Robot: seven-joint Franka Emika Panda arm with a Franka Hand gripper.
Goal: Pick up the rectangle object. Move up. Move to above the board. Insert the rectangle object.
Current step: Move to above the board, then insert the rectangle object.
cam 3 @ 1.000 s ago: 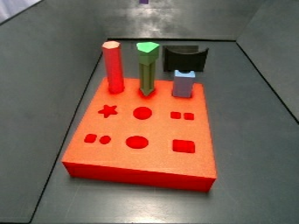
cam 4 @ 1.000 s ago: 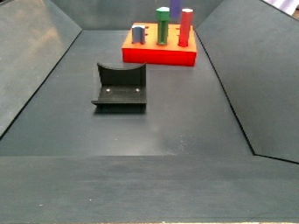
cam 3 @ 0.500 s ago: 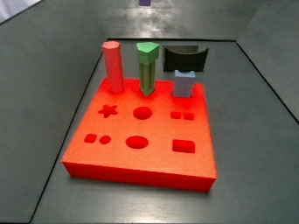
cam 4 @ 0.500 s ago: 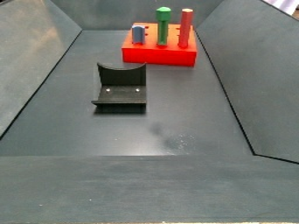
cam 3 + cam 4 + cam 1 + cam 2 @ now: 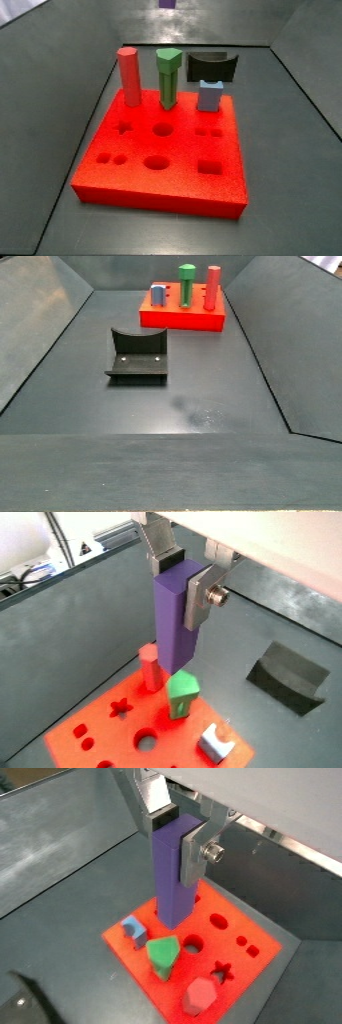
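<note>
The rectangle object point(image 5: 174, 622) point(image 5: 174, 873) is a tall dark purple bar hanging upright, held near its top end. My gripper point(image 5: 181, 587) point(image 5: 178, 838) is shut on it, one silver finger on each side. Below it lies the red-orange board point(image 5: 107, 727) point(image 5: 254, 968) point(image 5: 160, 170) point(image 5: 187, 321) with its darker shape cut-outs. In a side view only the bar's lower tip point(image 5: 167, 3) shows at the upper edge, well above the board. The gripper itself is out of both side views.
A red cylinder point(image 5: 130, 75) point(image 5: 150, 667), a green-topped prism point(image 5: 168, 78) point(image 5: 163, 955) and a short pale blue block point(image 5: 211, 96) point(image 5: 134, 928) stand in the board's back row. The dark fixture point(image 5: 138, 353) point(image 5: 291, 677) stands on the floor beside the board. Grey walls enclose the floor.
The bar's tip at the upper edge of a side view has shifted slightly to the right. A faint shadow has appeared on the floor in the other side view.
</note>
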